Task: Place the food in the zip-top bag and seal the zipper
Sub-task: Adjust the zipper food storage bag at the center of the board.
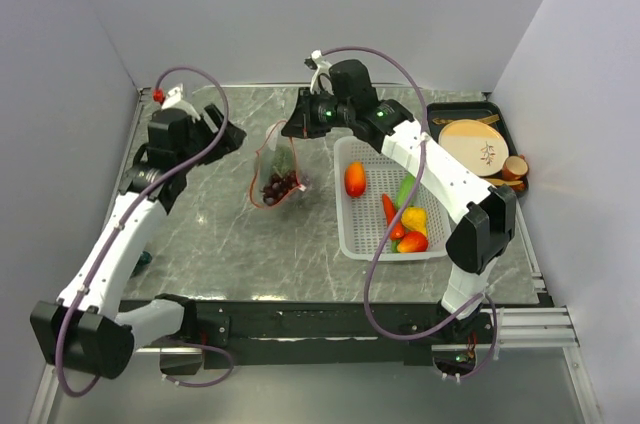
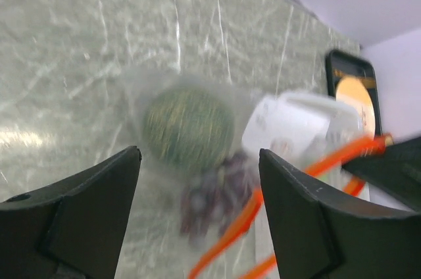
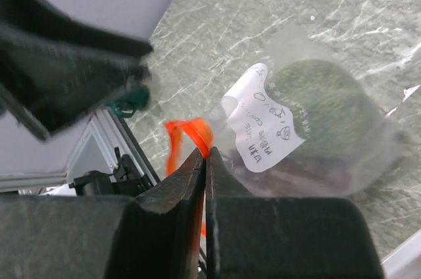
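Observation:
The clear zip-top bag hangs over the table left of the basket, with the dark green round fruit and purple grapes inside. My right gripper is shut on the orange-red zipper at the bag's mouth and holds it up. In the right wrist view the fruit shows behind a white label. My left gripper is open and empty, left of the bag. In its view the fruit, grapes and zipper lie ahead, blurred.
A white perforated basket right of the bag holds a tomato, carrot, and green, yellow and red pieces. A dark tray at the back right holds a wooden disc and brown cup. Walls enclose the table.

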`<state>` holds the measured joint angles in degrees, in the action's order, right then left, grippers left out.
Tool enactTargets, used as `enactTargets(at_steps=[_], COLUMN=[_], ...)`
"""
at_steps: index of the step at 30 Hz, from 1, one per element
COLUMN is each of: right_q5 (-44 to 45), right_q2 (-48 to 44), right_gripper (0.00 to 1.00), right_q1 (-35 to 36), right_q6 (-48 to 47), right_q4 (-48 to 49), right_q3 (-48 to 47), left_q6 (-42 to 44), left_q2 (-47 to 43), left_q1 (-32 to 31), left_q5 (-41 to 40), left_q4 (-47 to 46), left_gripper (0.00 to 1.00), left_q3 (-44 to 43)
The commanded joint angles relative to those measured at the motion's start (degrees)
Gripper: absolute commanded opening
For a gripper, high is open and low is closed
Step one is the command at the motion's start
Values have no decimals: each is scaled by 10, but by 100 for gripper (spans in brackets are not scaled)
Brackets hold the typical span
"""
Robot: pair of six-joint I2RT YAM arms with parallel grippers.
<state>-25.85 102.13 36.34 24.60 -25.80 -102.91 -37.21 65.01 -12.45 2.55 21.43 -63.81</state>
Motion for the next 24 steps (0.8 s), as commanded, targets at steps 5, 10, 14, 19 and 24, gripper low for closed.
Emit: enactTargets(at_steps=[5, 10, 14, 19, 24], right_q5=[6, 0, -10, -23, -33], right_q2=[12, 20, 21, 16, 13], right_gripper=[9, 9, 10, 11, 11], right_q1=[-11, -18, -21, -23, -25], right_q6=[13, 15, 20, 32, 34], right_q4=[33, 30, 30, 44, 45], right_q3=[-38, -44, -53, -53, -48], left_q6=[20, 13, 18, 6, 5], left_q2=[-103, -136, -127, -132, -109], left_q1=[0, -1, -12, -17, -17], left_q5=[137, 171, 135, 51, 17], left_q4=[-58, -93, -104, -123, -151], left_gripper=[78, 78, 76, 77, 80], left_q3=[116, 173, 200, 236, 236])
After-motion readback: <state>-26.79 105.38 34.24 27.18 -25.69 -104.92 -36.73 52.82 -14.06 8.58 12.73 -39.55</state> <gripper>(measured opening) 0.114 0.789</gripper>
